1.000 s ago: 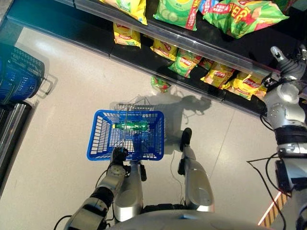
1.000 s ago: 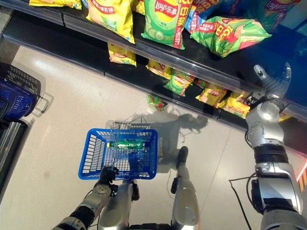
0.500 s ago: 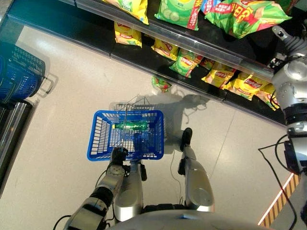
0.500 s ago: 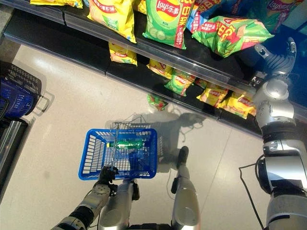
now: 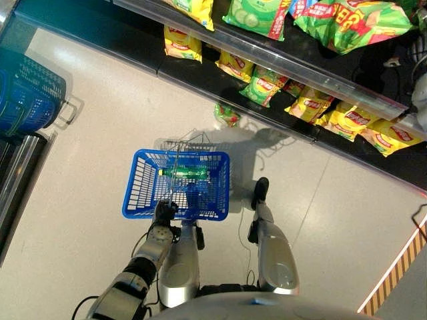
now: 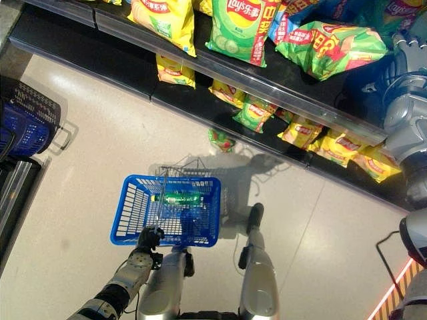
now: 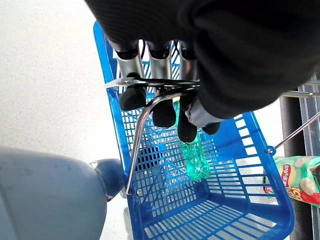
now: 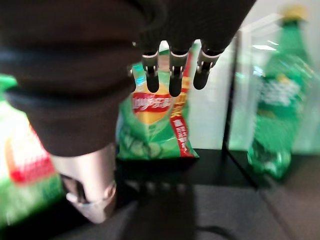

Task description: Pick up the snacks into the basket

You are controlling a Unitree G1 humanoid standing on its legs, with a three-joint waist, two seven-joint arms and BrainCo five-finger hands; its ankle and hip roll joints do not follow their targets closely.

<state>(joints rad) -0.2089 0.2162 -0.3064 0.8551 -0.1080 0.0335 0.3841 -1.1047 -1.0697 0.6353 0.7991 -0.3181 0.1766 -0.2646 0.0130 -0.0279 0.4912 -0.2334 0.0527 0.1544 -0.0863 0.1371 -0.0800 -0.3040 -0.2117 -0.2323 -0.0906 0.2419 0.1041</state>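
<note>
Reaching deeper over the shelf's right end than a second before, the right hand (image 8: 172,75), fingers straight and empty, faced a green snack bag (image 8: 156,120). The left hand (image 7: 165,95) stayed curled on the blue basket (image 5: 133,193) handle, no snacks inside yet.

One blue basket (image 5: 143,190) hanging from the left hand, holding one green bottle (image 5: 181,174). A stack of blue baskets (image 5: 27,100) at the far left; their number cannot be told. One small green snack bag (image 5: 227,115) on the floor by the shelf foot. Three large green bags on the upper shelf (image 6: 293,107): (image 6: 235,30), (image 6: 330,47) among them. One large green bottle (image 8: 272,115) on the shelf.
</note>
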